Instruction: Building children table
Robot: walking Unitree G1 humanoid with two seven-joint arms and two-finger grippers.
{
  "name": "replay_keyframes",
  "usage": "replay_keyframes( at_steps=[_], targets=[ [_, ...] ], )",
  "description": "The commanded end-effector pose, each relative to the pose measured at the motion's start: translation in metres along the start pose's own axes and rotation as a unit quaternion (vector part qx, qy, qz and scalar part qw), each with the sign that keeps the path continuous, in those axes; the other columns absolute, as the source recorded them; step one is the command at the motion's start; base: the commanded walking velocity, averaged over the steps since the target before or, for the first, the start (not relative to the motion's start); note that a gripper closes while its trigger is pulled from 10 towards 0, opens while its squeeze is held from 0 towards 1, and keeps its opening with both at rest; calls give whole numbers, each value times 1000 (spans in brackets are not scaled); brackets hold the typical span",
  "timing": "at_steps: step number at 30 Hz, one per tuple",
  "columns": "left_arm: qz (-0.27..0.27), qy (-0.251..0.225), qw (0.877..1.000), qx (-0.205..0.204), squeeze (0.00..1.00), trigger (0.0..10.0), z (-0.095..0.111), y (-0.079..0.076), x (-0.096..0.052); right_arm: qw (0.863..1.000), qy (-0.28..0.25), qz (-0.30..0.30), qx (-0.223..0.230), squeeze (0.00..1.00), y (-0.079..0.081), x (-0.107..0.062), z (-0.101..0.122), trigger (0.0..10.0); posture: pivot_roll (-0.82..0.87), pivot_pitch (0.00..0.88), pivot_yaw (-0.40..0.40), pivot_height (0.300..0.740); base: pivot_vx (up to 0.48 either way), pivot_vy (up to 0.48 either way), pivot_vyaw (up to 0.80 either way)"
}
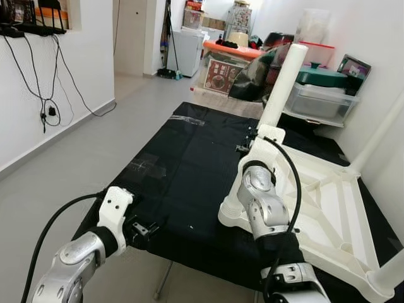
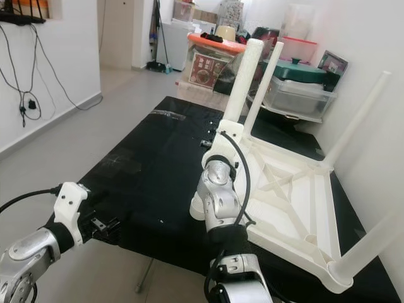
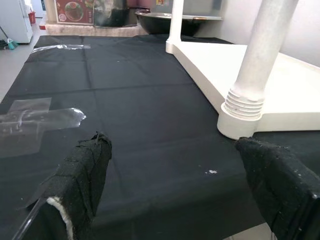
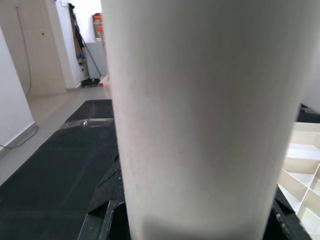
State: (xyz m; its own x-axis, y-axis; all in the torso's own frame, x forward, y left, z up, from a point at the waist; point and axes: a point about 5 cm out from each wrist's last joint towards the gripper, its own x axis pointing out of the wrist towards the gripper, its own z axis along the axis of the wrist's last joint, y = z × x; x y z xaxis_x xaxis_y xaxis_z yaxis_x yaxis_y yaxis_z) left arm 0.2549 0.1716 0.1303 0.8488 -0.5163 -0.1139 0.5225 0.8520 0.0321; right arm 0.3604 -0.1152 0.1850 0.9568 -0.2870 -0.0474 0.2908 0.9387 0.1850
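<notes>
The right claw [image 1: 260, 134] grips the near-left leg [image 2: 243, 82] of the upturned white table [image 2: 297, 208] on the black worktop [image 1: 183, 183], so it should keep the leg upright while seating it, while the left claw [image 3: 175, 195] hangs open, empty.

Table top [image 1: 328, 208]: we see white plastic, smooth, faintly glossy, with moulded ribs.
Near leg [image 3: 260, 55]: we see white plastic, matt, with a ridged collar at its base.
Black cloth [image 1: 183, 177]: we see matt woven fabric, creased in straight fold lines.
Tape [image 3: 30, 122]: we see clear, shiny, wrinkled film stuck to the cloth.
Left gripper [image 3: 175, 195]: we see fingers [image 3: 80, 175] wrapped in rough black padding, frayed white at the near end of one.
Arms: we see brushed silver metal with white plastic brackets.
Floor [image 1: 82, 164]: we see smooth grey, softly reflective.
</notes>
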Motion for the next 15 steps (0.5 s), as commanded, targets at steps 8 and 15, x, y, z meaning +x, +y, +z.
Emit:
replay_keyframes(
  at_steps=[8, 15],
  targets=[
    [4, -4, 1000, 5, 0, 10000, 0, 0, 4, 998, 55, -37, 9, 0, -19, -3, -32, 0, 109, 0, -137, 740, 0, 0, 0],
    [4, -5, 1000, 7, 0, 10000, 0, 1, 5, 1000, 15, 18, -7, 0, -7, -6, -15, 10000, 106, 0, -136, 740, 0, 0, 0]
  ],
)
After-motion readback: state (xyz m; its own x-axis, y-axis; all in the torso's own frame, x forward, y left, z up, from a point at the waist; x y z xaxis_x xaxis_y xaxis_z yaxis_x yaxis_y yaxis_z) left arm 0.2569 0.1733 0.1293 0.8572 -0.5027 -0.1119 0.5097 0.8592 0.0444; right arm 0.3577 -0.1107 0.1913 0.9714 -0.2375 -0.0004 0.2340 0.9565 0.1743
